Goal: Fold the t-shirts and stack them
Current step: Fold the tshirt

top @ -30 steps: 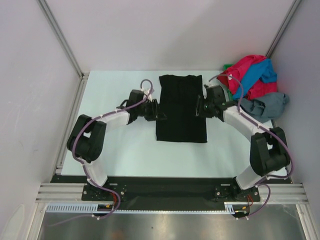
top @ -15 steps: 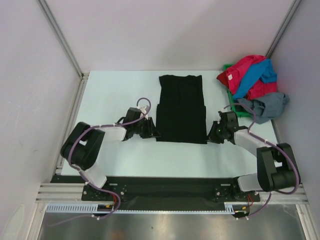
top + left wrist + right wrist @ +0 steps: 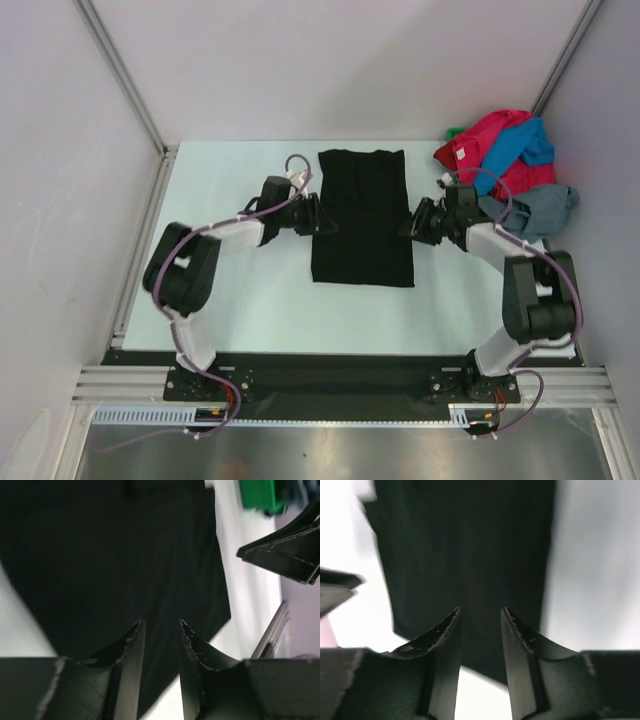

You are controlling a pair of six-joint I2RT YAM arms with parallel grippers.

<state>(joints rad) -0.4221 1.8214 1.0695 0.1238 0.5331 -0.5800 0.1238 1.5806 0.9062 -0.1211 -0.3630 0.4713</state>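
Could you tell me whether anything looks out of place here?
Only the heap of t-shirts, red-pink, blue and grey, crumpled over the green bin in the far right corner. The black t-shirt lies flat and straight.

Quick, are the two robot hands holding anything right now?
Left hand: open, holding nothing, by the black shirt.
Right hand: open, holding nothing.

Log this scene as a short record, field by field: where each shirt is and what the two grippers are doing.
black t-shirt: lying flat mid-table, a narrow rectangle, no sleeves showing
left gripper: at the shirt's left edge, fingers apart, gripping nothing
right gripper: at the shirt's right edge, fingers apart, gripping nothing
red-pink t-shirt: crumpled in the far right heap
blue t-shirt: draped across the red-pink one
grey t-shirt: nearest part of the heap
folded stack: none yet
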